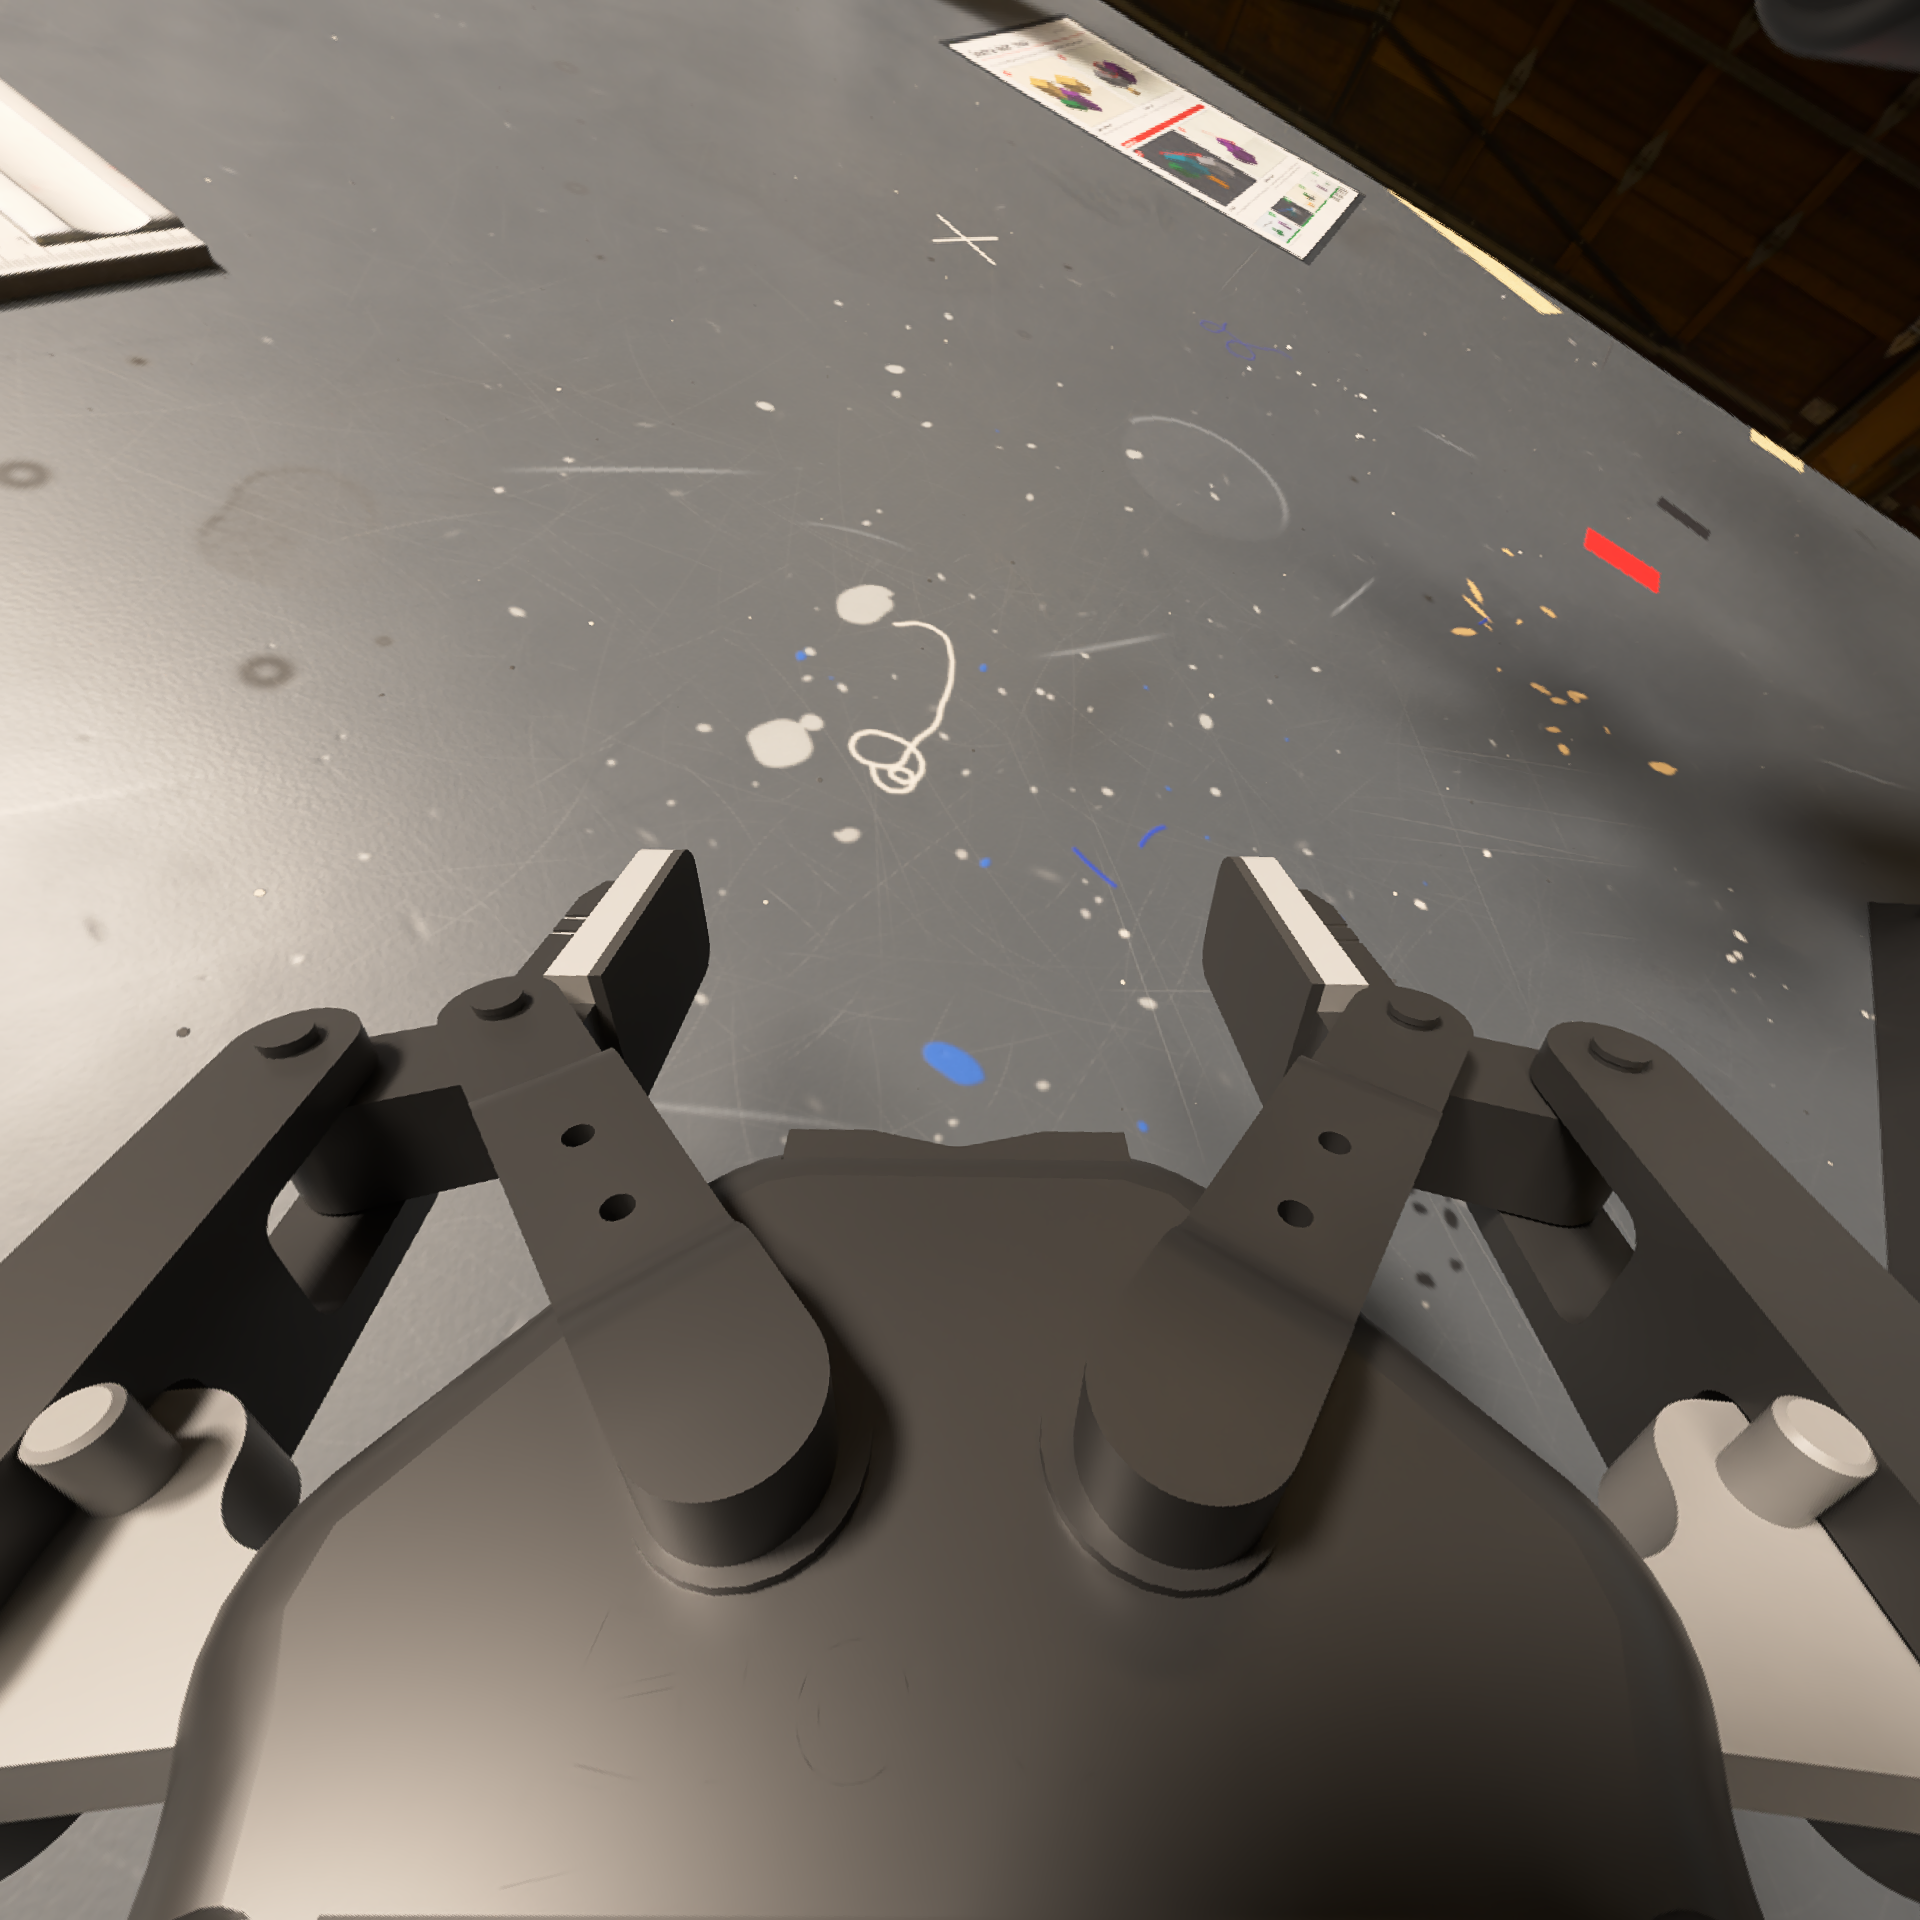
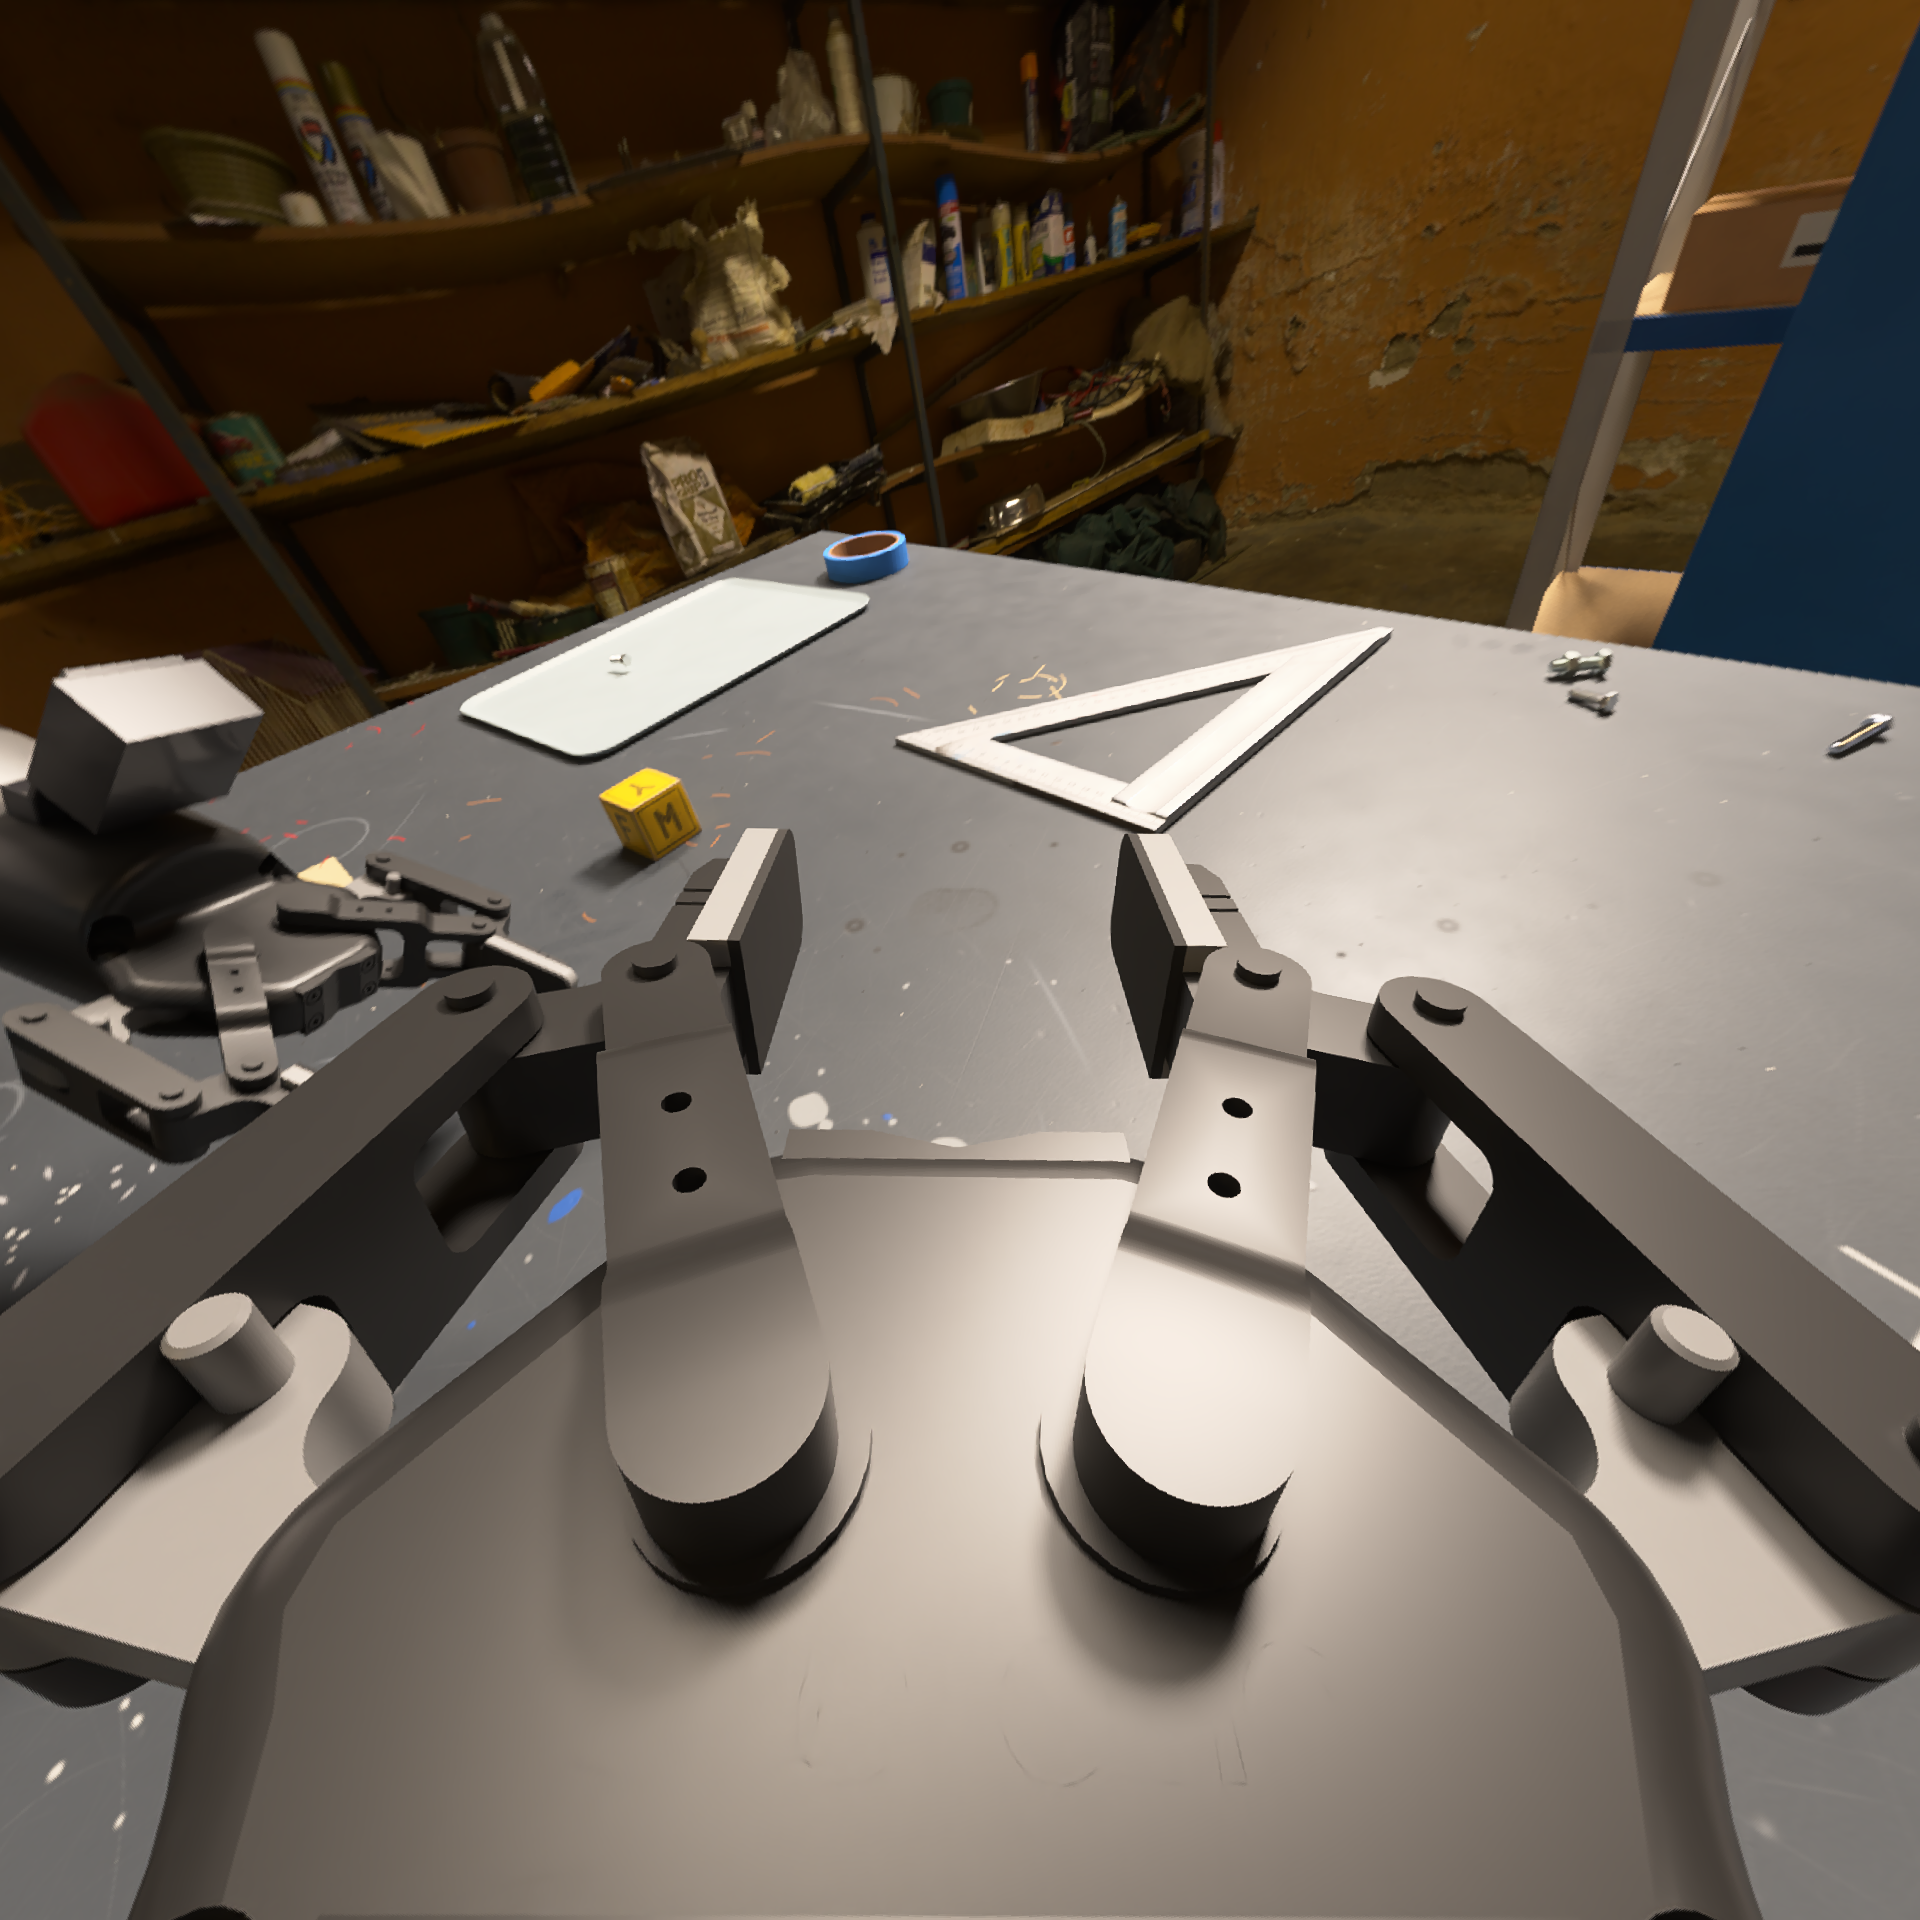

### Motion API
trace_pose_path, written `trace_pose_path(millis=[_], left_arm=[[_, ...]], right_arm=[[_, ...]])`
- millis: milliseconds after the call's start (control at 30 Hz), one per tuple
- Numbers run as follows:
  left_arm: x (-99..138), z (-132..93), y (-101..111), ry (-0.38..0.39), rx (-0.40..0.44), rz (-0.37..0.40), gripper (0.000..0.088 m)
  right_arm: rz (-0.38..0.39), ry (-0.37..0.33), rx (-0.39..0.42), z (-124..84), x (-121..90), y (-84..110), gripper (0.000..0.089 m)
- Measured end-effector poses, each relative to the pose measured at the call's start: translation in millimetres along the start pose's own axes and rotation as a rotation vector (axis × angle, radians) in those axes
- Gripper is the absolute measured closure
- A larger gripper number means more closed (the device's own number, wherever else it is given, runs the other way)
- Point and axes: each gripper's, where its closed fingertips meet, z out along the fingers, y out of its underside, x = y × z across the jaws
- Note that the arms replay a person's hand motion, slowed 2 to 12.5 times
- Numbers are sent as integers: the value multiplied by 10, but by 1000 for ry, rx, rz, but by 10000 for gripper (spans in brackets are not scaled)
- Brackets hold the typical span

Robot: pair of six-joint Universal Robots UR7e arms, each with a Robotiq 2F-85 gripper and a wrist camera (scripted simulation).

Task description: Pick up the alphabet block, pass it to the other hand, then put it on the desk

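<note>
The alphabet block (image 2: 649, 811) is a yellow cube with dark letters. It rests on the grey desk (image 2: 1455, 935) in the right wrist view, a little beyond and left of my right gripper (image 2: 956, 904). The right gripper is open and empty, above the desk. The left gripper also shows in that view (image 2: 416, 925) at the left edge, low over the desk, open. In the left wrist view my left gripper (image 1: 956, 914) is open and empty over the paint-spattered desk (image 1: 520, 520). The block is not in that view.
A white tray (image 2: 665, 665) with a small screw and a blue tape roll (image 2: 865, 554) lie beyond the block. A metal triangle square (image 2: 1153, 717) lies to its right, bolts (image 2: 1579, 675) at far right. A printed sheet (image 1: 1153, 130) lies at the desk edge.
</note>
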Motion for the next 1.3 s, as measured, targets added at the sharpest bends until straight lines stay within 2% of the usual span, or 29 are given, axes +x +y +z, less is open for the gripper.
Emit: trace_pose_path(millis=[367, 667, 1000, 1300], left_arm=[[-48, -13, 16, -24, -13, -17, 62], [-30, -31, -22, -12, 0, -25, 72], [-48, -67, -41, -28, -10, -13, 83], [-102, -163, -85, -66, -33, 22, 83]], right_arm=[[-34, -61, -36, 167, -374, 512, 357], [-30, -120, -119, 287, -590, 838, 360], [-34, -133, -211, 370, -636, 1013, 360], [-13, -167, -224, 401, -704, 1052, 368]])
